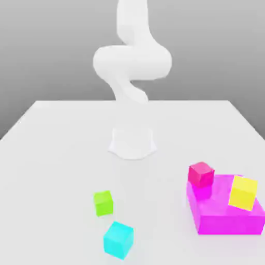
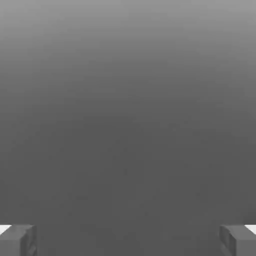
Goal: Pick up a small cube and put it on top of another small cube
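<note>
Resting on magenta tray (image 1: 217, 220): pink cube (image 1: 201, 174), yellow cube (image 1: 243, 192).

The claw (image 2: 128, 240) stands with its jaws spread wide, nothing between them. Its two grey, blocky fingertips (image 2: 17, 240) sit well apart, each with a white patch on its outer corner. Behind them lies a plain grey surface, paler toward one side and darker toward the fingertips.

Exterior view looks from high beyond the counter (image 1: 62, 155) front edge toward the arm (image 1: 132, 62); hand view faces grey emptiness.
</note>
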Motion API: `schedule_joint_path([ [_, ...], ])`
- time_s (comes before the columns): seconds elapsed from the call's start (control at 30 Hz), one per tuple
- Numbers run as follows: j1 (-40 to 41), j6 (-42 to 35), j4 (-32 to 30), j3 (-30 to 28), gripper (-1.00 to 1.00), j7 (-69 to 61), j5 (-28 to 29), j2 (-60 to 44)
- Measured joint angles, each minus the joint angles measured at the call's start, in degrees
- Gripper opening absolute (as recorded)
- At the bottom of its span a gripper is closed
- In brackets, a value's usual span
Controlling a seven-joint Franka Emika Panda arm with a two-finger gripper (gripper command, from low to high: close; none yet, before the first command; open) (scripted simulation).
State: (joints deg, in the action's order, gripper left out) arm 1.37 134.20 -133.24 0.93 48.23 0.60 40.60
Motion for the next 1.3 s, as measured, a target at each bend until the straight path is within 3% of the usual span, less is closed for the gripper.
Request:
schedule_joint_path([
  [0.5,6.1,14.5,-8.8,3.3,0.0,14.5,3.7,-31.6],
  [0.77,7.0,22.3,-13.4,3.0,0.0,19.7,2.3,-48.0],
  [0.97,6.1,31.4,-12.5,1.7,0.0,21.4,2.9,-60.4],
  [1.0,5.8,32.6,-12.3,1.4,-1.0,21.5,3.1,-61.9],
  [1.3,6.3,30.2,-12.8,2.1,-1.0,21.3,2.7,-58.9],
])
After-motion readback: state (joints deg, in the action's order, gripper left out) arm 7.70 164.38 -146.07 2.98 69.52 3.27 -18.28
